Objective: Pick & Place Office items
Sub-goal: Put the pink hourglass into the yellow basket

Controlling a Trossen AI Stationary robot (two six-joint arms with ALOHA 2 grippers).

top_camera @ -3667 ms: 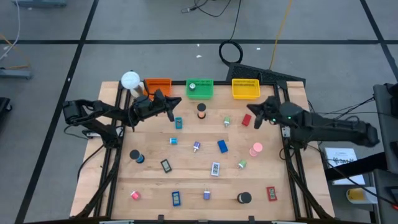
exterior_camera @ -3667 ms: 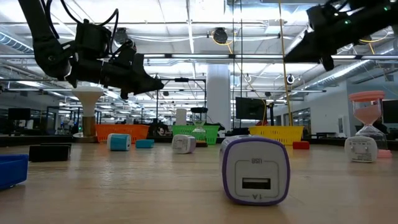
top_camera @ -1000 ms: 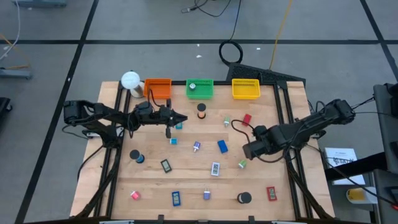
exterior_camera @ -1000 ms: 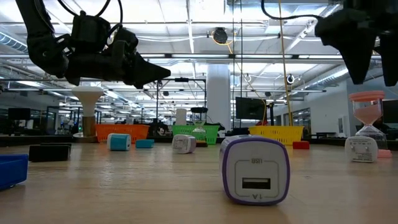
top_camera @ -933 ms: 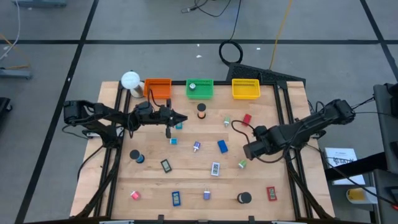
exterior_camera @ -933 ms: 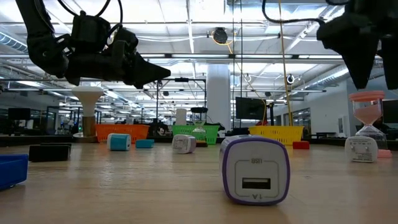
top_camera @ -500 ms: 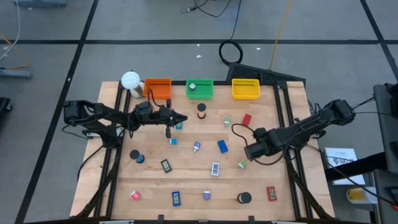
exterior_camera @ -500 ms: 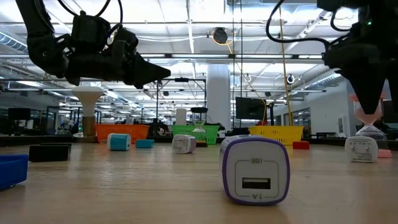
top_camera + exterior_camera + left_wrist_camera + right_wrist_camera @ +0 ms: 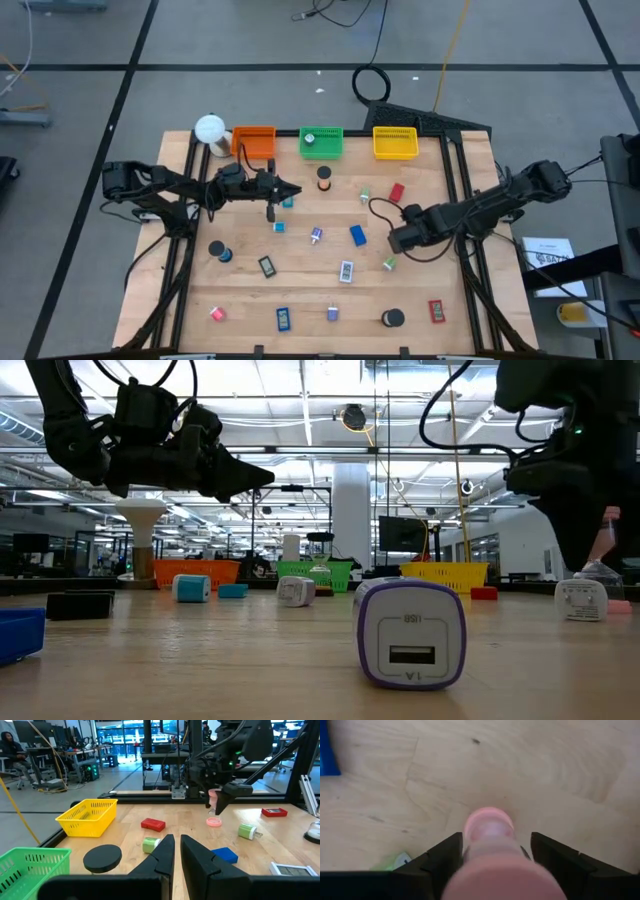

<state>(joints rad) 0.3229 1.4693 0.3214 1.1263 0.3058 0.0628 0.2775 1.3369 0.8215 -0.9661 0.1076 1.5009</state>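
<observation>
In the high view, three trays stand in a row along the upper edge of the table (image 9: 240,290): the left tray (image 9: 254,130), the middle tray (image 9: 332,133) with one small piece in it, and the right tray (image 9: 395,130). The lamp (image 9: 210,129) stands just left of the row. The office items (image 9: 357,235) lie scattered across the table's middle, and five more sit in a line near its lower edge.

Between my dark fingers (image 9: 445,862) I see a pale pink hourglass (image 9: 489,827) on light wood-grain table (image 9: 545,765), with a blue piece (image 9: 327,750) at upper left and a green bit (image 9: 397,860) lower left.
</observation>
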